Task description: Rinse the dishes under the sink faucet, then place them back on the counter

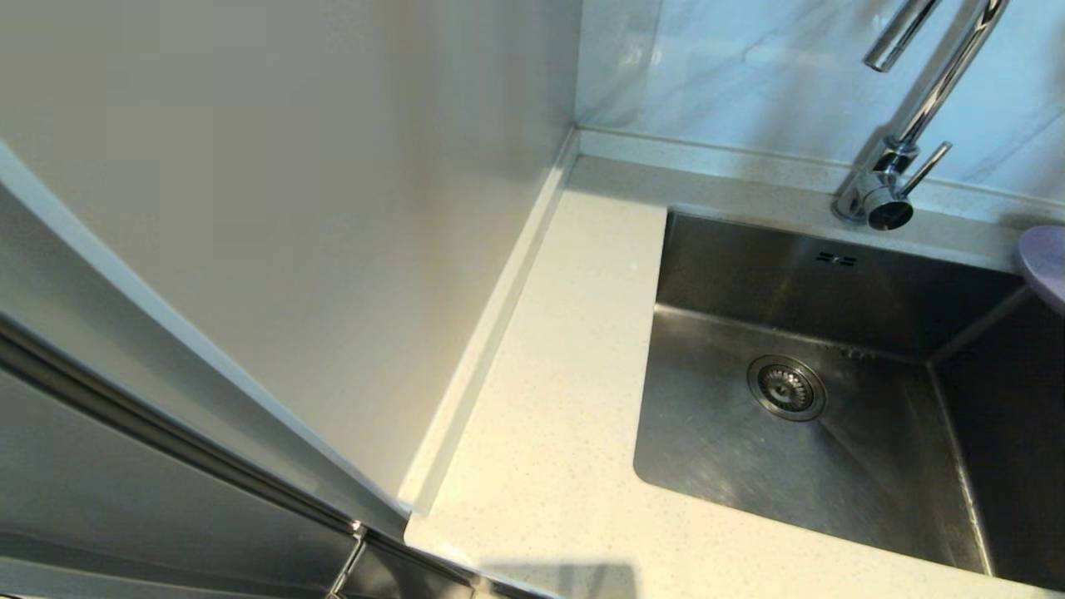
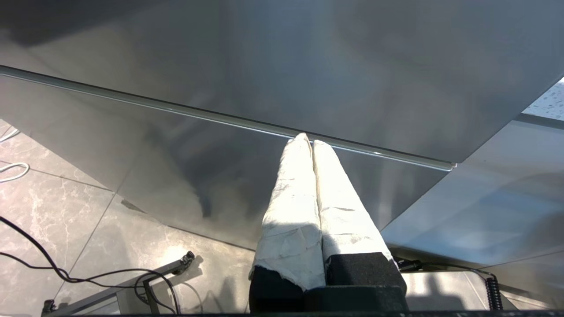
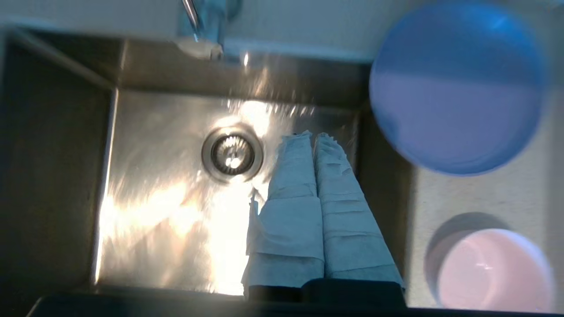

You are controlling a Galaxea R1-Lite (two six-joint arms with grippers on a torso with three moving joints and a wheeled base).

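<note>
While the right hand (image 3: 312,137) hangs over the sink (image 3: 158,185) with its two wrapped fingers pressed together and nothing between them, it must first open before it can take any dish. It is above the basin floor, just beside the drain (image 3: 232,154), and the dishes are off to its side on the tabletop (image 3: 476,198) — the plate (image 3: 458,88) near the back corner by the sink edge, the pink bowl (image 3: 495,268) nearer the front. No whitish bowl shows.

A good way, I think, is to move sideways to the plate, spread the fingers wide, and come at its rim from the sink side, because a flat plate gives little to pinch. Grip the rim firmly, lift it clear of the sink edge, then bring it under the faucet (image 1: 907,141).

The left hand (image 2: 312,141) is parked low by the cabinet front, also closed and empty.
</note>
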